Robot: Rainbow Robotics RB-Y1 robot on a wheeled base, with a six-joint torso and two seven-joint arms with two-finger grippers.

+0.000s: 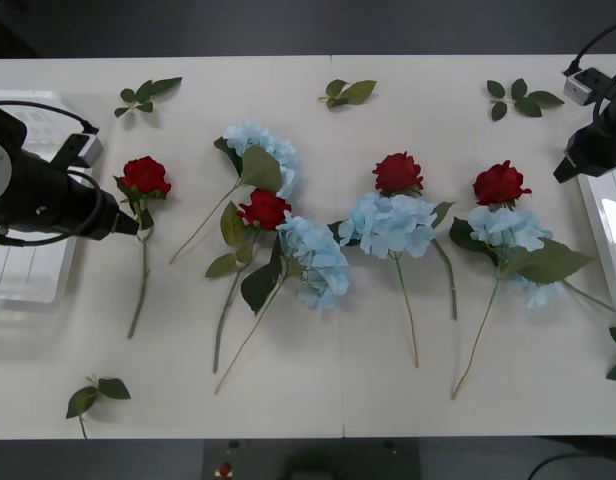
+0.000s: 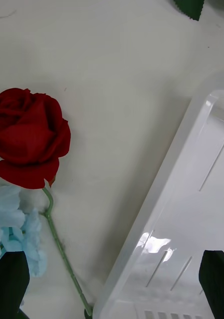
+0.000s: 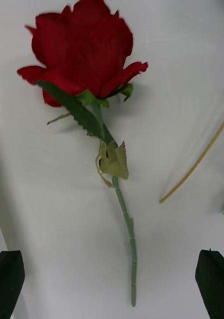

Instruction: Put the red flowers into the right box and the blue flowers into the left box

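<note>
Zero flowers boxed so far. Four red flowers (image 1: 264,208) and four blue flowers (image 1: 391,222) lie in a row mid-table. Left gripper (image 3: 112,284), fingers apart, hovers over leftmost rose by left box (image 1: 28,290). Right gripper (image 2: 112,284), fingers apart, sits over right box (image 2: 191,209) rim.

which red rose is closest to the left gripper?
The leftmost red rose, lying alone near the left box. The open left gripper hovers right over its stem; the other three roses lie farther right, among the blue flowers.
</note>
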